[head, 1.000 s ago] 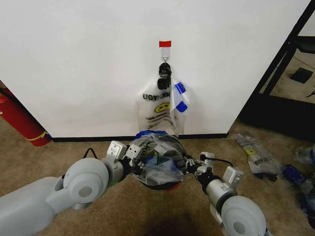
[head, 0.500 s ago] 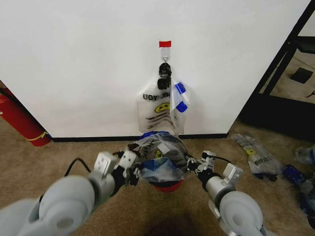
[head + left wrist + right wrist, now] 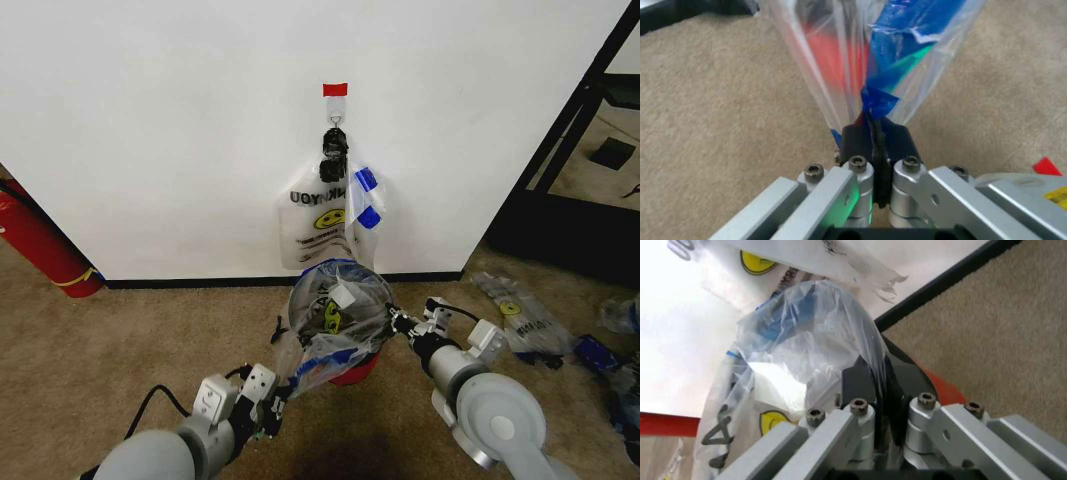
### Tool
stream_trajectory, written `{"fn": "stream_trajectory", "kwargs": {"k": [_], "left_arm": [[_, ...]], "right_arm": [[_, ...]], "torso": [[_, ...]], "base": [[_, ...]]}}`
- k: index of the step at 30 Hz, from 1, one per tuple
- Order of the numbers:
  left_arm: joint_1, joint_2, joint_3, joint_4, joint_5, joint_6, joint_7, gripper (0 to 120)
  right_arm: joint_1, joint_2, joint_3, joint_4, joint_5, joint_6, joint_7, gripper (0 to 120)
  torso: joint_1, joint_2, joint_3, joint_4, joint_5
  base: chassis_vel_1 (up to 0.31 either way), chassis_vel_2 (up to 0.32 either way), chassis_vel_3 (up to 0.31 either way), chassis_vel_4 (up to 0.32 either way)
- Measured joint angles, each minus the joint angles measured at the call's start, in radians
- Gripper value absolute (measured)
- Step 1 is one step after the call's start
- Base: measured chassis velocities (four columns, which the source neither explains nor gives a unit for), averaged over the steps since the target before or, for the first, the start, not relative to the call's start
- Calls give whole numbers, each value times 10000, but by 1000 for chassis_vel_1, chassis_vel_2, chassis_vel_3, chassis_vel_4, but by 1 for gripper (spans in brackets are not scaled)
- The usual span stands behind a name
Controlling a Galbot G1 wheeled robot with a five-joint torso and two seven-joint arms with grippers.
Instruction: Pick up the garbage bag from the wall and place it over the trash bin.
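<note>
Over the trash bin (image 3: 352, 371), just in front of the wall (image 3: 160, 120), you are stretching the garbage bag (image 3: 335, 315) between both arms. Your left gripper (image 3: 875, 131) is pinching the blue-patched rim low toward you, jaws clamped on the film; your right gripper (image 3: 875, 385) is gripping the opposite edge beside the bin, equally tight. The film is looking taut on your left side, so pulling harder is risking a tear or slip, or dragging the light bin over.
</note>
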Motion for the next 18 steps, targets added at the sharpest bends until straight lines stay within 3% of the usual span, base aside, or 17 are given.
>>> {"fn": "stream_trajectory", "kwargs": {"k": [4, 7, 14, 18], "left_arm": [[-53, -558, 349, 323, 1579, -496, 809, 0], [-393, -1376, 660, 1070, 2513, -812, 1167, 0], [-469, -1653, 761, 2264, 4147, -1202, 1523, 0], [-258, -1633, 631, 2329, 4646, -1264, 1543, 0]], "right_arm": [[-49, 46, 17, 131, 204, -73, 31, 0], [-73, 122, -18, 219, 382, -145, 59, 0], [-41, 133, -20, 239, 415, -158, 62, 0], [11, 160, -14, 208, 409, -154, 43, 0]], "torso": [[0, 0, 0, -1, 2], [0, 0, 0, -3, -5], [0, -2, 0, -2, -2], [0, -2, 0, -2, -2]], "base": [[0, 0, 0, 0], [0, 0, 0, 0], [0, 0, 0, 0], [0, 0, 0, 0]]}}
